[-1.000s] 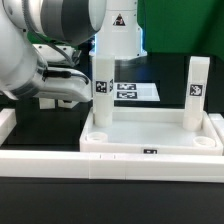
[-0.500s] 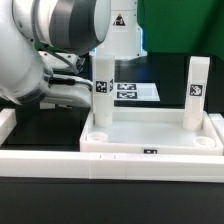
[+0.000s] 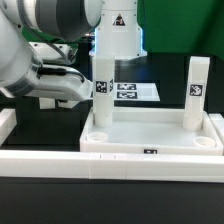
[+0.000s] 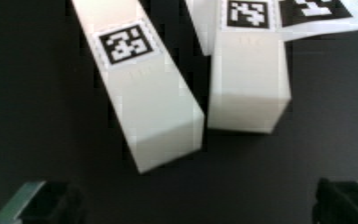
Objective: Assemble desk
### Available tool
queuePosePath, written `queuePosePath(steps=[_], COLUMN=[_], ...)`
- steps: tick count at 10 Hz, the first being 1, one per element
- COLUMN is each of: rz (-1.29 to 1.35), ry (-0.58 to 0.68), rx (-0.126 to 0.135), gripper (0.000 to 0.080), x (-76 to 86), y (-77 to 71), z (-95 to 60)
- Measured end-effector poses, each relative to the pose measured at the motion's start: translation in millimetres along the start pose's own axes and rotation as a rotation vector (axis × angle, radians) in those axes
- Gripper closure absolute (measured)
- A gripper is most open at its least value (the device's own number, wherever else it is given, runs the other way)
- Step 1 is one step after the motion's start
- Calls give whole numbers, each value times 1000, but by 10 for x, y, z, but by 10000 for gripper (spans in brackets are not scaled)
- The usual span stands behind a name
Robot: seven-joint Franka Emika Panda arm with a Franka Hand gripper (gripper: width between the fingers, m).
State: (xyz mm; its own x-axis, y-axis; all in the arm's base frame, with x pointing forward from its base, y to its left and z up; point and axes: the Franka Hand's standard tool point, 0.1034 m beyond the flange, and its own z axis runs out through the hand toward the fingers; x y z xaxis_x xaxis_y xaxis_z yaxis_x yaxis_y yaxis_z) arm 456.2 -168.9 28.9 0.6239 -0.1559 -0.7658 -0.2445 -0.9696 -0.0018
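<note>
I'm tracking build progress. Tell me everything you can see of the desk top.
The desk top is a wide, shallow, rectangular white tray, plastic by its look, with a low raised rim and round corner sockets. It lies flat, open side up, on the black table, just behind a long white rail. Two white square-bar legs, each with a black-and-white tag, stand upright at its far corners: the leg on the exterior view's left and the leg on its right. The two near sockets look empty.
</note>
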Motion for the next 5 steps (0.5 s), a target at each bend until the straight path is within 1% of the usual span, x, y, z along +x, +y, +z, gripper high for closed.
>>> queuePosePath(steps=[1, 4, 5], rz=[3, 3, 9], ry=[11, 12, 12], rx=[-5, -5, -8], gripper=[151, 151, 151], x=[38, 48, 59], y=[-20, -33, -87], z=[-58, -37, 2])
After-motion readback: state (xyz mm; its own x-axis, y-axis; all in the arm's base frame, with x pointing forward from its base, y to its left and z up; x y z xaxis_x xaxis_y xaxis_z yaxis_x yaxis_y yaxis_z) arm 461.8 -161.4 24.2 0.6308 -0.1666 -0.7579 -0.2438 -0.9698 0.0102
